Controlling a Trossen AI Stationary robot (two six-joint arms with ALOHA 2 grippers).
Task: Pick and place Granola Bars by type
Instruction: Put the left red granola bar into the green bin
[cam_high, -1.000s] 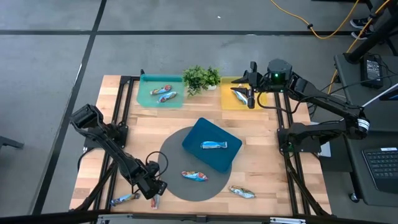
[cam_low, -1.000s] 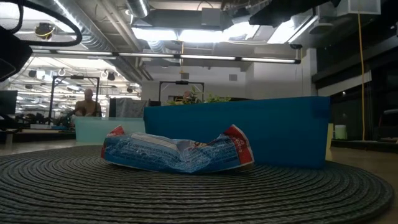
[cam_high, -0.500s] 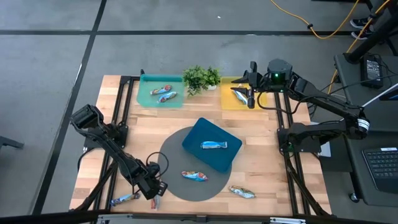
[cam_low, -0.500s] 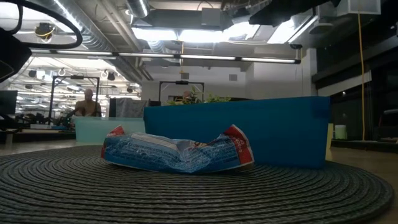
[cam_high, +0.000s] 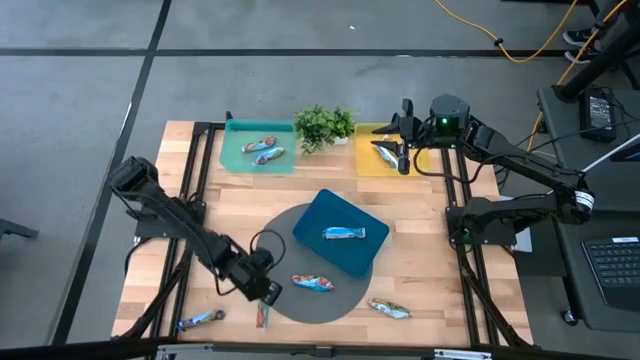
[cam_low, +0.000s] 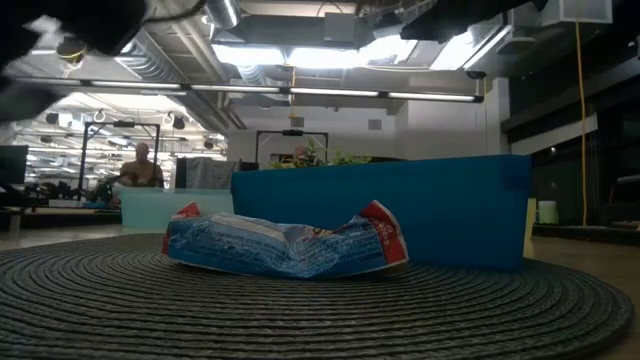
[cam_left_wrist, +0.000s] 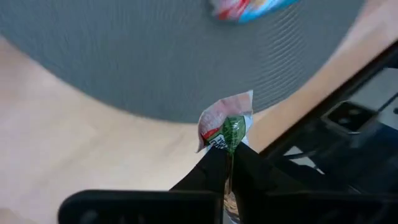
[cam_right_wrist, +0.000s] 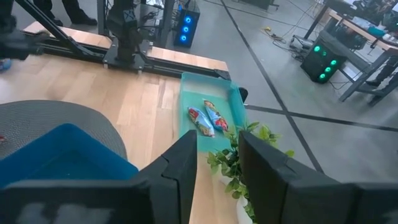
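Note:
My left gripper (cam_high: 266, 298) is at the near left rim of the round grey mat (cam_high: 285, 240), shut on a small red-and-green granola bar (cam_left_wrist: 227, 123). My right gripper (cam_high: 402, 152) hovers open over the yellow tray (cam_high: 365, 160), where one bar (cam_high: 384, 152) lies. A blue bar (cam_high: 313, 283) rests flat on the mat, and another (cam_high: 342, 234) lies in the blue tray (cam_high: 320, 215). Two bars (cam_high: 264, 150) lie in the teal tray (cam_high: 240, 158). Loose bars lie on the wood at the near left (cam_high: 198, 320) and near right (cam_high: 388, 309). My left gripper pinches one end of the bar's wrapper (cam_left_wrist: 227, 142) between its two fingertips. The fingers slant down, and the rest of the bar sticks out beyond them, roughly in line with them. The bar is lifted clear of the table.
A small green plant (cam_high: 323, 125) stands between the teal and yellow trays at the far edge. Black frame rails run along both table sides. In the low view the blue bar (cam_low: 285, 245) lies in front of the blue tray's wall (cam_low: 420, 210). Bare wood lies left of the mat.
My left gripper has shut on the red-and-green bar at the near left, then risen and gone toward the table's right, up to the mat's rim. The bar has come off the wood with it. My right arm has kept still.

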